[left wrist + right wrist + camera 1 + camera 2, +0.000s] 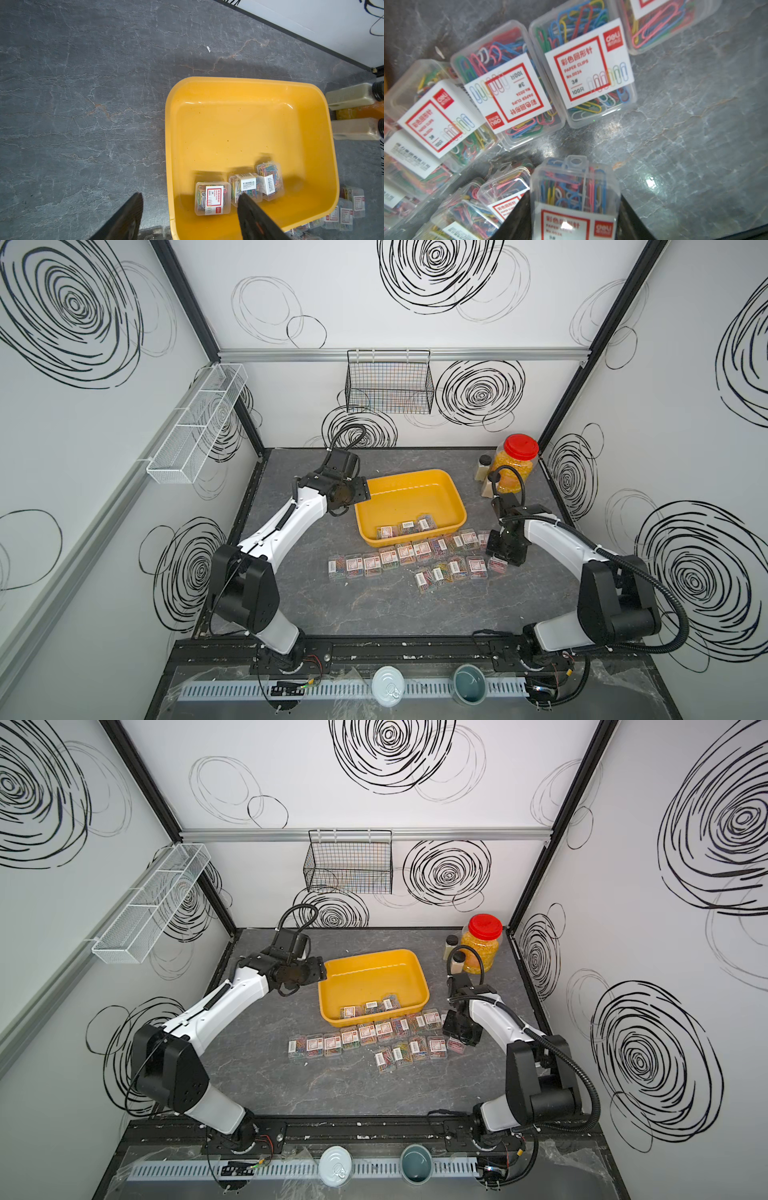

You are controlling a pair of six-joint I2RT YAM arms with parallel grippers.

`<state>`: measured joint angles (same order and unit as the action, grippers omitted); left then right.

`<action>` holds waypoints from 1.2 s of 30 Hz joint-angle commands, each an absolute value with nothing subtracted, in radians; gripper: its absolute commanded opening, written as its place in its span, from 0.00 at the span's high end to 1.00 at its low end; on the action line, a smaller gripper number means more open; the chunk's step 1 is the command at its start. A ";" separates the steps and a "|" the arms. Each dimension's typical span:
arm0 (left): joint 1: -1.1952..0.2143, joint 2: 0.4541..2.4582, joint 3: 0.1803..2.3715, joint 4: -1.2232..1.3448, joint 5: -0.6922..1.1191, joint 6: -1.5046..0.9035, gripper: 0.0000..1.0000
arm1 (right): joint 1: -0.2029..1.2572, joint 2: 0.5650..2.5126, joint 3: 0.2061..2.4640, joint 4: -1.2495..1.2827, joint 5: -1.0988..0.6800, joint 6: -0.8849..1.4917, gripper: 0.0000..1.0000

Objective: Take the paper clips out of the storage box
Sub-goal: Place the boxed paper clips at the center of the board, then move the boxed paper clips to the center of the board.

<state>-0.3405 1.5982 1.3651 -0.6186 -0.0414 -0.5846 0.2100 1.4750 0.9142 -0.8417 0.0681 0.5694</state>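
Observation:
The yellow storage box [409,495] [370,977] [228,128] sits mid-table. Three clear cases of paper clips [408,526] [212,197] lie along its near wall. Several more cases [399,553] [361,1033] [589,72] lie in rows on the table in front of it. My left gripper [360,489] [190,196] hangs open over the box's left rim, one finger outside and one inside. My right gripper [505,560] [574,201] is shut on one case [575,187] at the right end of the rows, low over the table.
A red-lidded jar [515,464] and two small bottles [484,466] stand behind my right arm. A black wire basket [388,383] hangs on the back wall, a white mesh rack [199,423] on the left wall. A tin [387,685] and a cup [469,684] sit at the front.

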 commanded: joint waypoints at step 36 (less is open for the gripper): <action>-0.383 1.664 1.405 -0.574 -0.023 -0.598 0.24 | 0.094 1.474 0.836 -0.732 -0.070 0.529 0.34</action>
